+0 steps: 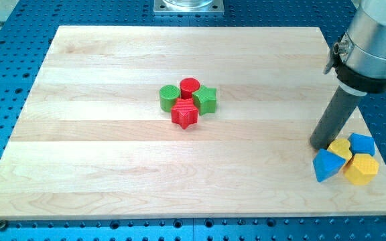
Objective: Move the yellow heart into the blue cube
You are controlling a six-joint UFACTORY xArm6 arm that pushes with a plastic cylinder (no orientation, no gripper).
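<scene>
Across the view's middle, pale wooden board (112, 167) of glued planks, smooth, on a blue perforated table (5, 40); no claw, just a straight dark rod with my tip (320, 145) down at the upper-left edge of the right-hand cluster, touching or just beside the yellow heart (340, 148). Eight ribbed plastic blocks, counted largest first: blue triangle (326, 165), yellow hexagon (361, 169), blue cube (362, 143) beside the heart; centre cluster of red star (184, 114), green cylinder (169, 98), green star (206, 100), red cylinder (189, 87)

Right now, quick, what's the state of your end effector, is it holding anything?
No gripper, only a dark rod, holding nothing.
My tip is at the upper-left edge of the right-hand cluster, beside the small yellow block and blue triangular block.
</scene>
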